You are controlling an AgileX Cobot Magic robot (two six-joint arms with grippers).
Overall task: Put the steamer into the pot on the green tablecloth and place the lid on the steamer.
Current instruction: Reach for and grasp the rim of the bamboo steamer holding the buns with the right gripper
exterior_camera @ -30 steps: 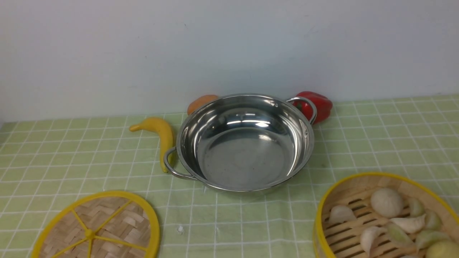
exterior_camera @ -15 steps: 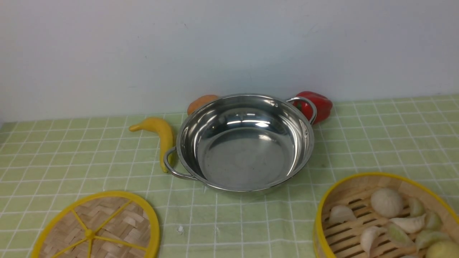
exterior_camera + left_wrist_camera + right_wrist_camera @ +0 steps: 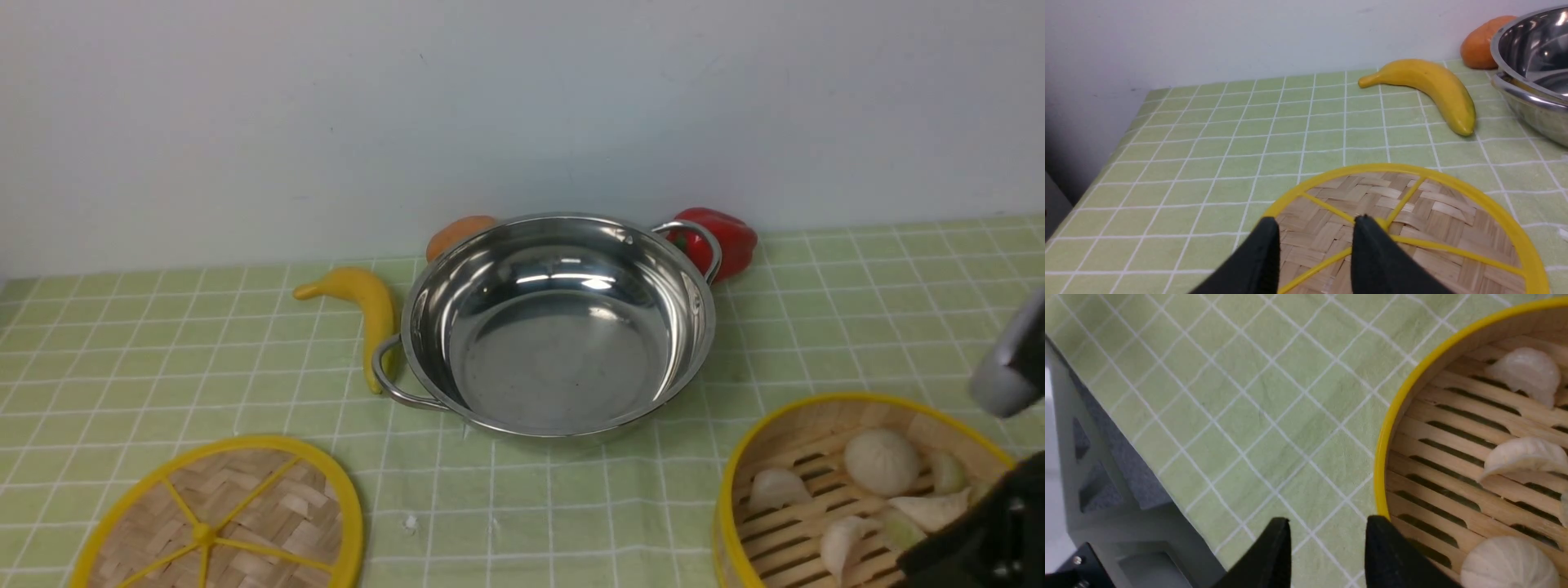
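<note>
The shiny steel pot (image 3: pixel 559 327) stands mid-table on the green tablecloth (image 3: pixel 163 351), with nothing in it. At the near left lies the flat woven lid (image 3: pixel 220 514). My left gripper (image 3: pixel 1314 228) hovers open short of the lid (image 3: pixel 1412 220), nothing between the fingers. The steamer (image 3: pixel 824 482), holding dumplings and buns, sits at the near right. My right arm (image 3: pixel 1008 367) reaches over it and hides its right side. In the right wrist view my right gripper (image 3: pixel 1329 526) is open at the steamer's (image 3: pixel 1474 428) yellow rim, one finger by the rim, the other over cloth.
A yellow banana (image 3: pixel 367 310) lies just left of the pot's near handle. An orange fruit (image 3: pixel 457 233) and a red pepper (image 3: pixel 727 237) sit behind the pot against the white wall. The cloth's left edge (image 3: pixel 1114 151) drops off. A grey frame (image 3: pixel 1106 490) borders the cloth near the steamer.
My right arm has come into the front view from the right and now covers the steamer's right side. Pot, lid and steamer have not moved.
</note>
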